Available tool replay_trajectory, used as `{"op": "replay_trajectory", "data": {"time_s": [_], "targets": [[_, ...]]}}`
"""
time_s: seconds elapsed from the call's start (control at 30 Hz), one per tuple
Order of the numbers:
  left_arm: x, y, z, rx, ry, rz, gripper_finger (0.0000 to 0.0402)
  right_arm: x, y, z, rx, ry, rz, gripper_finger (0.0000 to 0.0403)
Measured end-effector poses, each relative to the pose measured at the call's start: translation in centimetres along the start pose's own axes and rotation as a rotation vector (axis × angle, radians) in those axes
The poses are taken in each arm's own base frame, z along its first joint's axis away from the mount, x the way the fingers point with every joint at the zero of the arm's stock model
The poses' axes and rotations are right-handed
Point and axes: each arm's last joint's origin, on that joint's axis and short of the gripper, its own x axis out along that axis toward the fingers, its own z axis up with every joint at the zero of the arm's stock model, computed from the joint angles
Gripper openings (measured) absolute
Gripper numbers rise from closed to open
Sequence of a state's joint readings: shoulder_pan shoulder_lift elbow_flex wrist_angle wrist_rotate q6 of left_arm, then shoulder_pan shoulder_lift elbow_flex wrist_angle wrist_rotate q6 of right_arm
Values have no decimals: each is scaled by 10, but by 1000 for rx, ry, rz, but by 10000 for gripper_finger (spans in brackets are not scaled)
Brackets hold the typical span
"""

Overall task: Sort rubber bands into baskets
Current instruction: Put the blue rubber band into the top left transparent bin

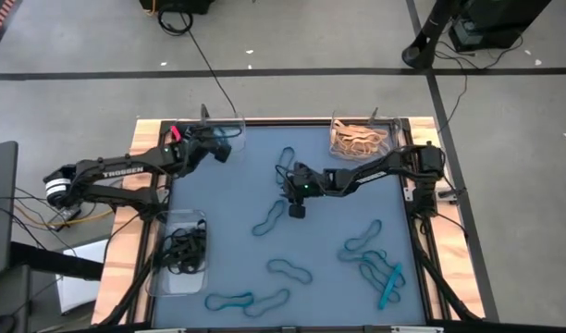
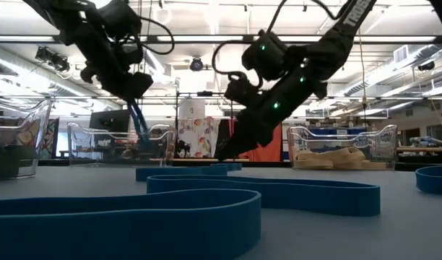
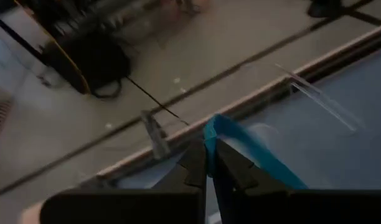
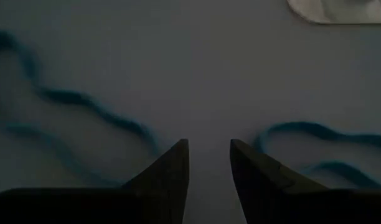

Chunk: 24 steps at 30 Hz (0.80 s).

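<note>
So your left gripper (image 3: 207, 171) is pinching a teal band (image 3: 253, 152); get it fully over the top-left basket (image 1: 229, 125) before releasing. Right gripper (image 4: 209, 163) fingers are spread.

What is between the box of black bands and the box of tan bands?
Between the black-band basket and tan-band basket, the high view shows teal bands and the right gripper.

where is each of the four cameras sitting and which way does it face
High: overhead, straight down; both arms, blue mat.
Low: table height, level across; both arms overhead, thick teal-blue rubber band close.
Left wrist: past shut left claw pinching a teal band at the clear plastic basket.
Right wrist: down past open right claw at mat.
Shared: high and low both show the tan-band basket.
</note>
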<state>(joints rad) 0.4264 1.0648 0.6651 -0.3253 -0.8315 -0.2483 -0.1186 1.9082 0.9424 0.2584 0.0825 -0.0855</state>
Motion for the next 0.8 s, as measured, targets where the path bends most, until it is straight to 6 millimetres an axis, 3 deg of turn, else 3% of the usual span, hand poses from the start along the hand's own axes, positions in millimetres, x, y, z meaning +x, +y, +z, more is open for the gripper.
{"op": "replay_trajectory", "data": {"time_s": [0.2, 0.6, 0.8], "targets": [[18, 6, -7, -15, 118, -38, 21, 10, -8, -10, -30, 37, -82, 130], [29, 12, -18, -49, 155, 41, 24, 10, -27, -2, -112, -7, -111, 130], [30, 9, -20, -68, 155, -36, 63, 10, -37, -5, -97, 3, -64, 130]]}}
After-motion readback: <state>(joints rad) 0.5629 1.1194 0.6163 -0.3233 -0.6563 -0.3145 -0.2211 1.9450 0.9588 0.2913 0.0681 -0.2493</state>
